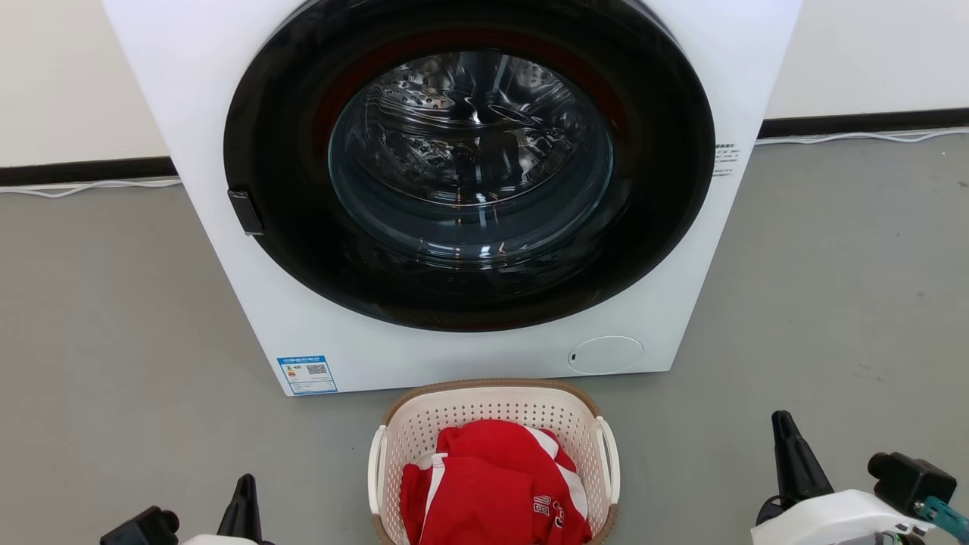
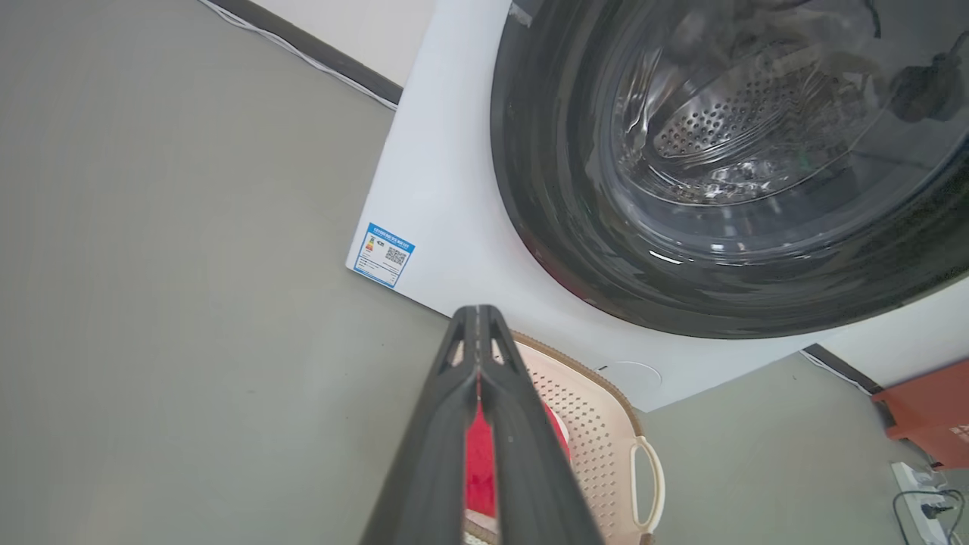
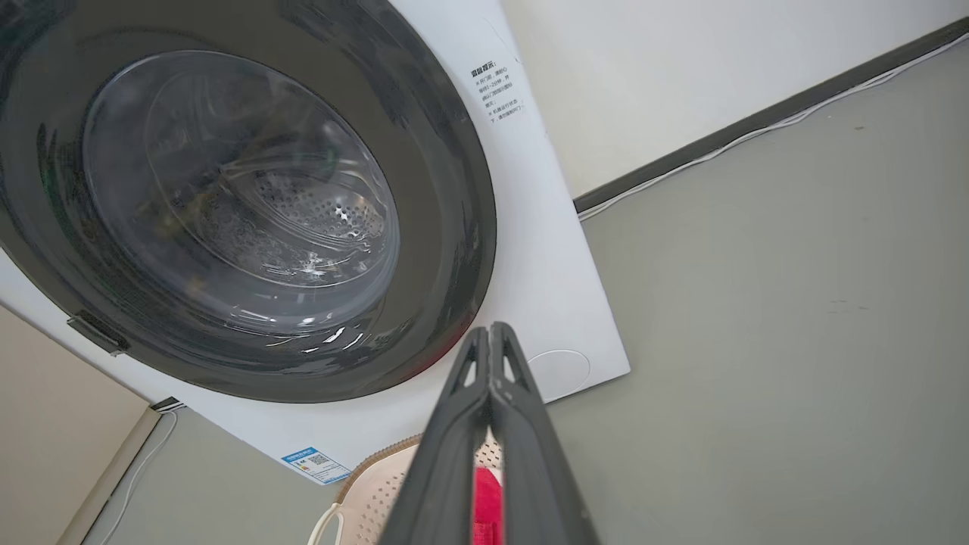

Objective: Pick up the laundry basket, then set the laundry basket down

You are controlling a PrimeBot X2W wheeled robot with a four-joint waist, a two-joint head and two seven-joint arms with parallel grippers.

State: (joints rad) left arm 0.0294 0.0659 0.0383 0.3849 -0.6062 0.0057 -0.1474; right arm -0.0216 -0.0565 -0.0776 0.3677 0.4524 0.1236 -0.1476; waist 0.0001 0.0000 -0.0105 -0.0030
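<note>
Squarely upright, laundry basket (image 1: 484,384) handles point left and right; left hand (image 2: 478,310) and right hand (image 3: 490,327) pinched together, empty.

Left pincer (image 1: 244,490), right pincer (image 1: 784,428): dark tapered fingers (image 1: 796,463); white wrist casings (image 1: 833,518)

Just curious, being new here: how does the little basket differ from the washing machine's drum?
The laundry basket is cream plastic with a tan rim; the drum is shiny metal. The basket is open-topped and holds red clothing; the drum sits behind a closed glass door and looks empty. Both have perforated walls.
</note>
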